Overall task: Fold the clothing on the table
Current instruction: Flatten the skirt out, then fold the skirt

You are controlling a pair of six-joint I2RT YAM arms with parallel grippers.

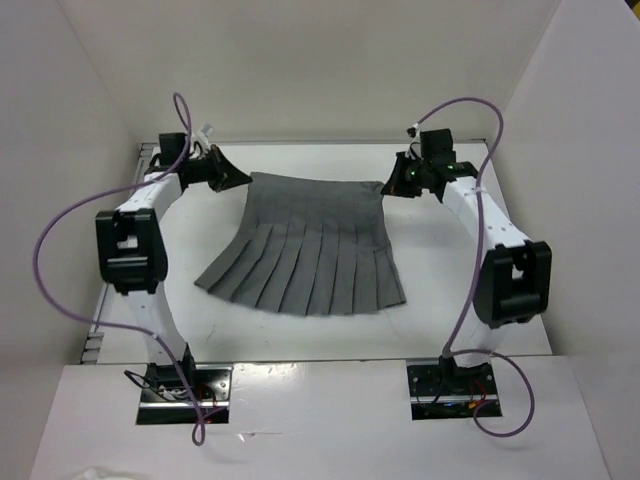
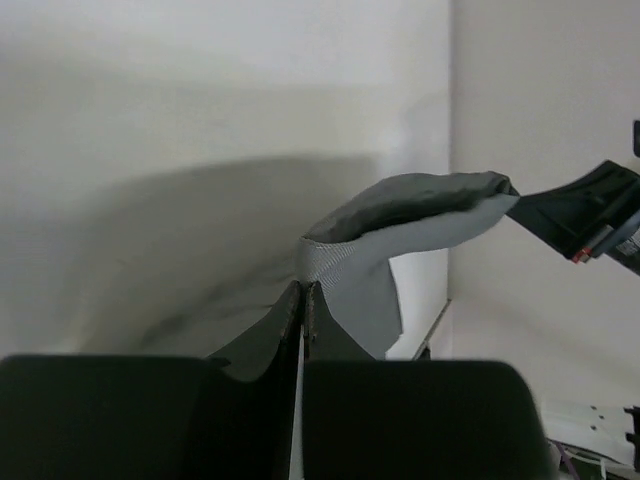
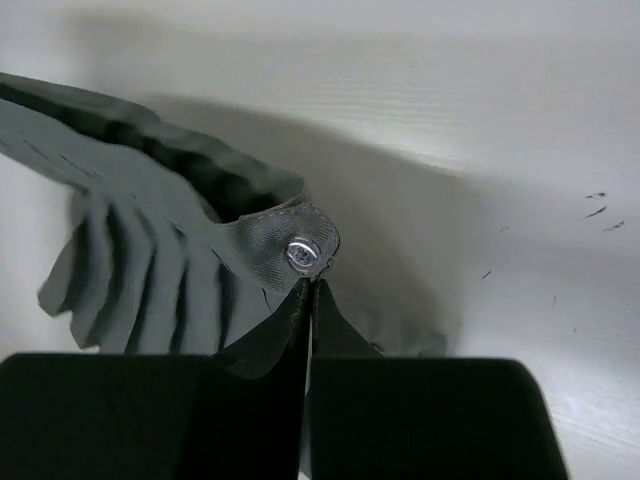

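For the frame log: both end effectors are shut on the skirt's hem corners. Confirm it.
Wrong in one respect: they grip the waistband corners, not the hem. The top external view shows the left end effector and right end effector shut on the narrow far edge of the skirt, while the wide hem lies free.

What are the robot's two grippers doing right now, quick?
Left gripper: closed, pinching one waistband corner of the dark grey pleated thin-fabric skirt.
Right gripper: closed, pinching the skirt's other waistband corner, by the round metal snap.
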